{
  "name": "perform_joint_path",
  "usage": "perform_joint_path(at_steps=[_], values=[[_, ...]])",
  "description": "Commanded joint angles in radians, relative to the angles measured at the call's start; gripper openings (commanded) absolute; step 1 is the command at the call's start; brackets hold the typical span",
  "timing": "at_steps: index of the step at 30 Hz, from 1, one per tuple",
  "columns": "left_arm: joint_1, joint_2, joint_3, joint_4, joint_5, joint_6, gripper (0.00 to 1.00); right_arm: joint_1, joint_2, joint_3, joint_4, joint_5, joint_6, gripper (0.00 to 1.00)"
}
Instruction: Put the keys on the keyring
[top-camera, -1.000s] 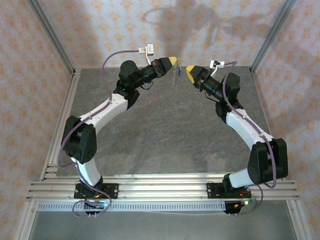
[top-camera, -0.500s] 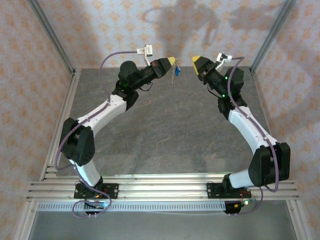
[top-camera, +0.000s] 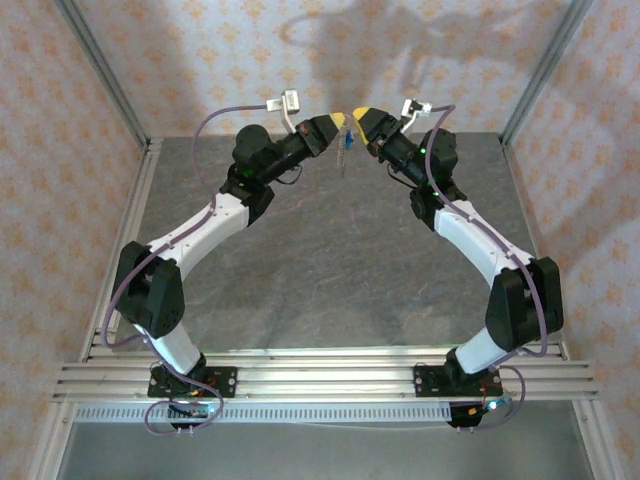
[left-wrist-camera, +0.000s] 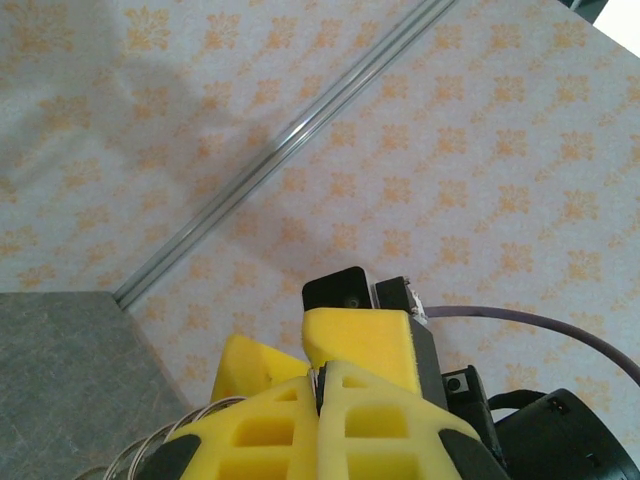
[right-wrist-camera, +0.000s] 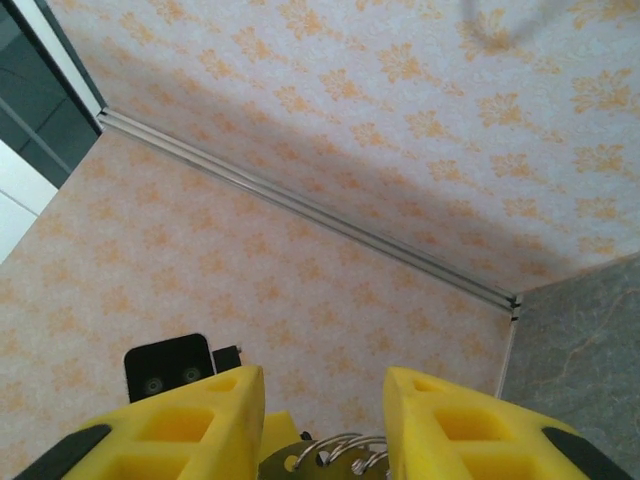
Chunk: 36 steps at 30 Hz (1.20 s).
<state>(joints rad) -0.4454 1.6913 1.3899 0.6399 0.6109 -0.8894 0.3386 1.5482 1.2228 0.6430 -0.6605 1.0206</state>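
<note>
1 keyring (top-camera: 346, 143) hangs from left gripper (top-camera: 343, 121); right gripper (top-camera: 360, 113) beside.

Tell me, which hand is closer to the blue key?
Left. The left hand is shut on the ring, and the key dangles right under it. The right hand is open, a little further off to the side.

Table (top-camera: 340, 270): grey, marbled top. Aluminium rails (top-camera: 330, 372) along its near and left edges; left arm base (top-camera: 192, 380) and right arm base (top-camera: 455, 380) bolted on the near rails.
</note>
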Motion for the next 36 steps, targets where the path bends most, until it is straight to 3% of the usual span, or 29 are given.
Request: perform_joint_path(at_steps=[1, 21, 36], values=[[-0.007, -0.025, 0.004, 0.050, -0.019, -0.002, 0.00, 0.011, 0.003, 0.020, 0.099, 0.002, 0.008, 0.36], [-0.007, -0.017, 0.008, 0.053, -0.019, -0.007, 0.00, 0.031, 0.034, 0.052, 0.100, -0.019, 0.013, 0.24], [-0.008, -0.010, 0.006, 0.044, -0.025, 0.000, 0.00, 0.039, 0.019, 0.038, 0.098, -0.020, -0.001, 0.28]])
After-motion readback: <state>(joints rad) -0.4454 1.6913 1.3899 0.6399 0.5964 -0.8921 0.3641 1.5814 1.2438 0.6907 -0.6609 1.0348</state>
